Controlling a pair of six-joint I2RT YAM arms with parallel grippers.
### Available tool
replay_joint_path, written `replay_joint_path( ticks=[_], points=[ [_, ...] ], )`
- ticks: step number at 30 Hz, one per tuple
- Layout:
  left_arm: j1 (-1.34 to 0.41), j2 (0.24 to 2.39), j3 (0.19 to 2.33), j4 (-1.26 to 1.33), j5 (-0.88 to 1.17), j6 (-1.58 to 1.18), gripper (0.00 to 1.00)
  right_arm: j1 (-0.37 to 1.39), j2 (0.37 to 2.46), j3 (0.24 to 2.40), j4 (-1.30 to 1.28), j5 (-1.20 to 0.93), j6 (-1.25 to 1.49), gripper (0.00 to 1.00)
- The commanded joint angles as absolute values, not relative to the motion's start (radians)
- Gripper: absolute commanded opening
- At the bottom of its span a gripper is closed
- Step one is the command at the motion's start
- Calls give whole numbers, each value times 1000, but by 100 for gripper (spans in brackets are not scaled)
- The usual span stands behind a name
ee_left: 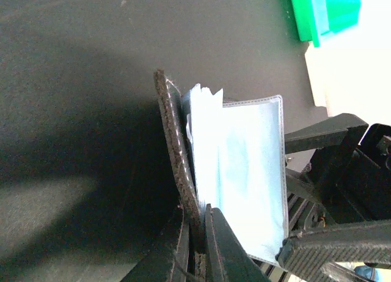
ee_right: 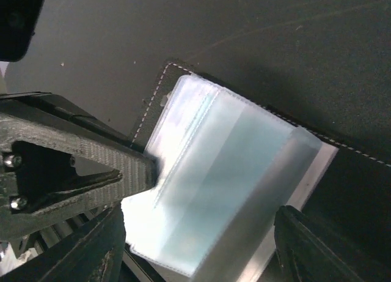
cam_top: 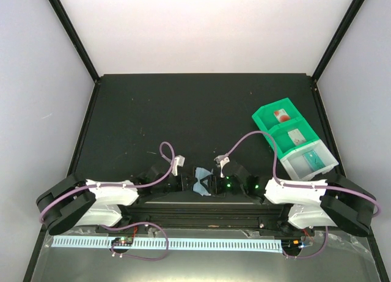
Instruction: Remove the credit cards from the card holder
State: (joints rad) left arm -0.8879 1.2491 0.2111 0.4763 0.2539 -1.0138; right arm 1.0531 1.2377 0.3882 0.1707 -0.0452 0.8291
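The card holder [cam_top: 200,185], a black wallet with pale blue-grey plastic sleeves, is held up between both grippers at the near middle of the table. My left gripper [ee_left: 197,211] is shut on the edge of its black cover [ee_left: 174,153], and the sleeves [ee_left: 244,172] fan out to the right of that cover. My right gripper [ee_right: 201,233] is open, with its fingers [ee_right: 305,245] wide on either side of the sleeve stack [ee_right: 226,184]. I cannot tell whether a card sits in the sleeves. Three credit cards lie in the green tray: reddish [cam_top: 282,116], pale [cam_top: 297,135] and teal [cam_top: 313,159].
The green compartment tray [cam_top: 267,115] stands at the right of the dark table, and its corner shows in the left wrist view [ee_left: 308,19]. A white perforated strip [cam_top: 183,243] runs along the near edge. Purple cables [cam_top: 165,148] loop above both arms.
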Motion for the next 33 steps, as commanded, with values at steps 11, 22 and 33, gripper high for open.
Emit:
replay_joint_path(
  ticks=[11, 22, 33],
  points=[
    [-901, 1059, 163, 301, 148, -1057, 2, 1052, 1313, 443, 97, -8, 859, 59],
    [-900, 1065, 149, 307, 135, -1071, 1, 1052, 1267, 447, -39, 147, 815, 25],
    [-902, 1079, 161, 334, 148, -1080, 2, 1054, 1083, 519, -119, 53, 789, 55]
  ],
)
